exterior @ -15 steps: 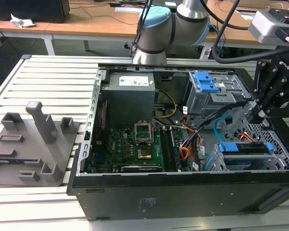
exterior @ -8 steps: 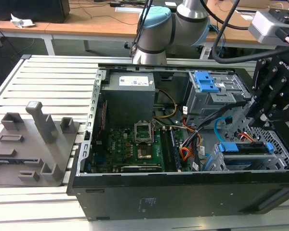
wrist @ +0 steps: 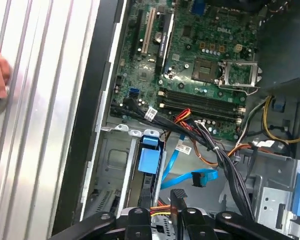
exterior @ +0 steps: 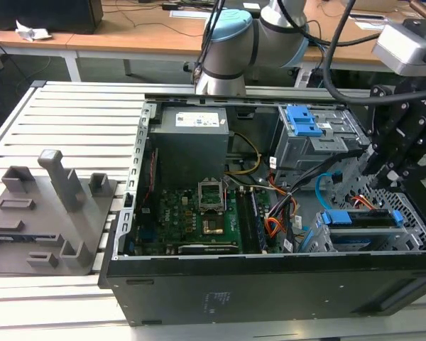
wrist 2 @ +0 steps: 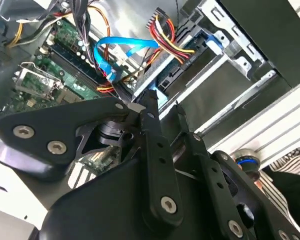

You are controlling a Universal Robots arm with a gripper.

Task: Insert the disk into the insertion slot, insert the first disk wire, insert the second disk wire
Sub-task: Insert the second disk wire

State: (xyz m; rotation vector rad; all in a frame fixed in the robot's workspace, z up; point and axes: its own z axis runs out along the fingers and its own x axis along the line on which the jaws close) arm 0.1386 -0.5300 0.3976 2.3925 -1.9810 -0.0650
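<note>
Uneven light throughout. The counter glares pale in the first wrist view; the computer case is shadowed inside.

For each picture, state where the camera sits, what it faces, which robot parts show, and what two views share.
Exterior view: off the arm, looking into the computer case; arm, gripper show.
First wrist view: on the arm, facing the motherboard; gripper shows.
Second wrist view: on the arm, facing the second disk wire; gripper shows.
Both wrist views share that wire.
</note>
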